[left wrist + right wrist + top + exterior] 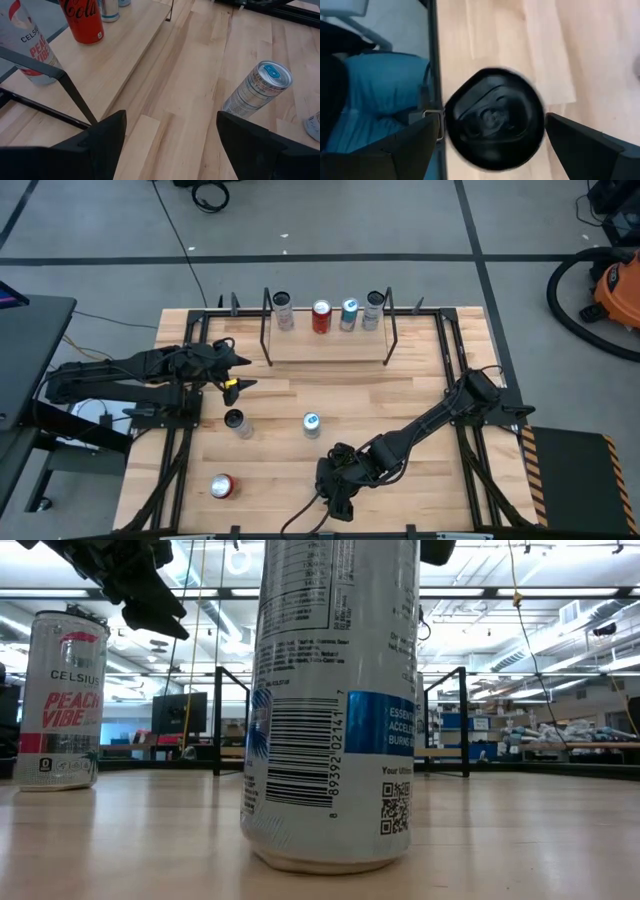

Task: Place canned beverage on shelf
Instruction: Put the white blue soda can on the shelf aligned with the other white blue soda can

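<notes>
The shelf [328, 350], a light-wood board in a black rod frame, stands at the table's far edge with several upright cans on it, among them a red one [321, 316]. On the table stand a dark-topped Celsius can [237, 422], a blue-topped can [311, 424] and a red can [222, 486]. My left gripper [243, 373] is open and empty, above the table left of the shelf; its wrist view shows the blue-topped can [257, 89]. My right gripper [338, 502] is open and empty near the table's front edge.
A black round object [494, 119] sits at the table's near edge between my right gripper's spread fingers, which stand apart from it. The low view shows this can [330, 700] close up and the Celsius can [62, 700] to its left. Bare wood lies in front of the shelf.
</notes>
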Motion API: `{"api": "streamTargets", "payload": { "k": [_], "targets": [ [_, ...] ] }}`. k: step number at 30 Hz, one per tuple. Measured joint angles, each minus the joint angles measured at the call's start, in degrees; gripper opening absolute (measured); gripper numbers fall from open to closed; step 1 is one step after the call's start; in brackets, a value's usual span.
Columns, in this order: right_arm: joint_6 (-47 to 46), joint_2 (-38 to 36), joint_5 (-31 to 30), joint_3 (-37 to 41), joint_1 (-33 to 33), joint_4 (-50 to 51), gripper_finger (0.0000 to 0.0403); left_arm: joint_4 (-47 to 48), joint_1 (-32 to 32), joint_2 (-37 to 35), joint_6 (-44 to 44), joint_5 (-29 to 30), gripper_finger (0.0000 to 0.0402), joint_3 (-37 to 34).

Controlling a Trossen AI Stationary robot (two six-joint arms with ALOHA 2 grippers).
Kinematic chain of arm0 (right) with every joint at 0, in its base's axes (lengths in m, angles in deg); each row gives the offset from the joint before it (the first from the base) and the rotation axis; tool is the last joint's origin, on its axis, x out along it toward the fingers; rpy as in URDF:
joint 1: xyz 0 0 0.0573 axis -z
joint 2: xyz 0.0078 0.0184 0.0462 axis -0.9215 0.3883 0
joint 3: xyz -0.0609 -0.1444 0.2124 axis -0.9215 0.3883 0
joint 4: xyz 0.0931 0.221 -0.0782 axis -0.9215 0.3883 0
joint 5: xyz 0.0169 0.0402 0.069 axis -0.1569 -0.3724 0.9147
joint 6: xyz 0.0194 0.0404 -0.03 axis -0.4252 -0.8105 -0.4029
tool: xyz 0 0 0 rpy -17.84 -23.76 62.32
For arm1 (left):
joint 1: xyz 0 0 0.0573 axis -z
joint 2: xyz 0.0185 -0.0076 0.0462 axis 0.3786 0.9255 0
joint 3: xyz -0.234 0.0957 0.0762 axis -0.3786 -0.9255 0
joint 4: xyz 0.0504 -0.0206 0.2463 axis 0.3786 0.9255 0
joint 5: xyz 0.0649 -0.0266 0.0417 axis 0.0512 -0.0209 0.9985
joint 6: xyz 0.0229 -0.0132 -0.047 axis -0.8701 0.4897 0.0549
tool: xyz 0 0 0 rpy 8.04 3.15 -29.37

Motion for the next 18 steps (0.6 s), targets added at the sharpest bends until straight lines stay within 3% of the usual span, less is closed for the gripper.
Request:
{"api": "streamTargets", "payload": {
  "k": [10,18],
  "targets": [
    [-0.31,0.00,-1.56,0.02,1.01,0.17,0.0362,-0.04,0.00,-0.02,0.00,0.00,0.0311,0.00],
    [-2.10,-0.07,-2.92,0.02,1.43,0.20,0.0272,-0.04,0.00,-0.02,-0.09,0.00,0.0311,0.00]
  ]
}}
